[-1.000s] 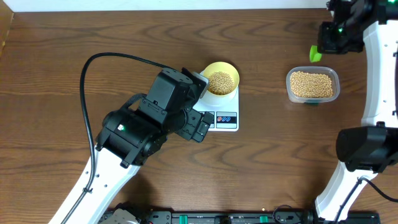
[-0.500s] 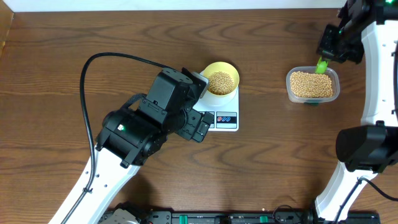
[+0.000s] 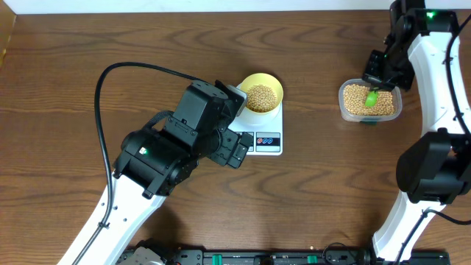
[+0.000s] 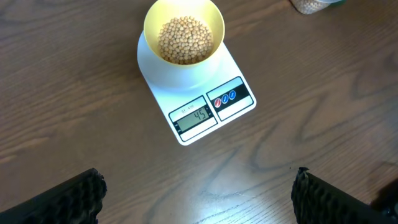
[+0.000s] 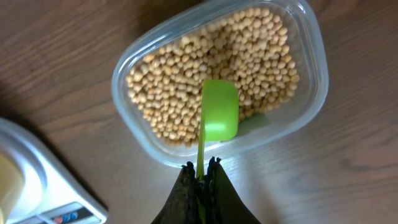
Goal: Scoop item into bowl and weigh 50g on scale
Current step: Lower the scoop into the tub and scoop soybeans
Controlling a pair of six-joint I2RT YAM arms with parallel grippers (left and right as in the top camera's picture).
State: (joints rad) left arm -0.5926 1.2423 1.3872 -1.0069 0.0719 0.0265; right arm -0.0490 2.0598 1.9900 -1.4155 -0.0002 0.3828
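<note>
Covering the 9 o'clock half of the scale (image 4: pixel 181 78) in the overhead view, the left arm (image 3: pixel 171 147) hides the display there, and its own tool cannot be seen from above. From the left wrist, the left tool (image 4: pixel 199 198) shows only as two dark ribbed fingertips cut off at the 7 and 5 o'clock corners, spread wide with nothing between them, above bare worktop (image 4: pixel 74 112). A pale-yellow bowl (image 4: pixel 147 28) sits on the scale's round platform, at 12 o'clock in that view, and holds a heap of tan beans (image 4: pixel 185 39) well below its rim. At 3 o'clock from the bowl, well apart on the worktop, stands a clear rounded-rectangular tub (image 5: pixel 119 84), filled with more of the same beans across its floor. The right tool (image 5: pixel 200 169) is clamped tight on the thin handle of a green scoop (image 5: pixel 220 112); the handle's end is hidden between the fingers. The scoop's head lies over the beans near the tub's middle, and whether it touches them cannot be told. On the scale's grey display (image 4: pixel 194 116) the figure reads 45; the small print above it is too fine to read. Red and blue buttons (image 4: pixel 225 98) sit at 3 o'clock from the display.
</note>
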